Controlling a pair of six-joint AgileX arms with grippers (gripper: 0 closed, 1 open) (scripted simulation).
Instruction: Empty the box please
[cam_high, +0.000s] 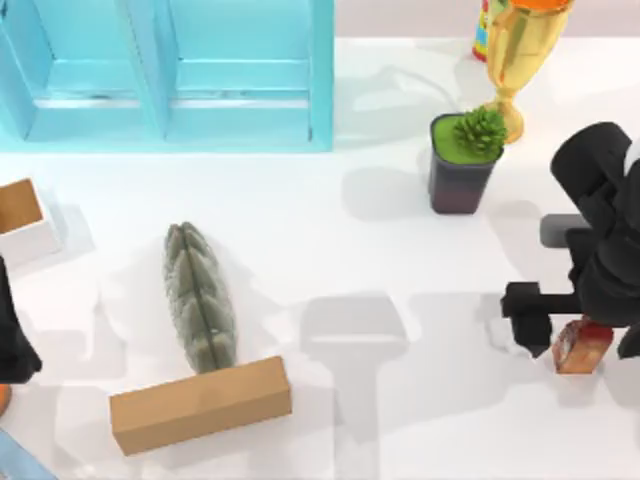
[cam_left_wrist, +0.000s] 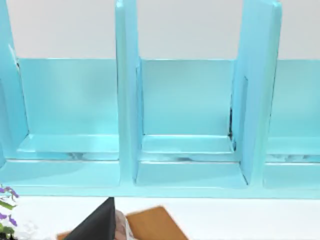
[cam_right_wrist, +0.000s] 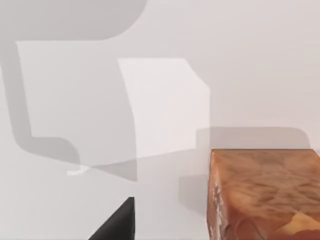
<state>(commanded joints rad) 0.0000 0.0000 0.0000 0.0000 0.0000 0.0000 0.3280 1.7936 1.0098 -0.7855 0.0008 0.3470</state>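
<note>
One box (cam_high: 22, 218), white-walled with a brown floor and an open top, sits at the desk's left edge. It is slightly skewed, and its long axis is cut off from view. The left gripper (cam_high: 12, 345) hangs nearby along that edge; its grip cannot be told. Near the right edge, the right gripper (cam_high: 565, 335) hovers at a small, mottled orange-brown block (cam_high: 582, 347); I cannot tell whether it holds it.
</note>
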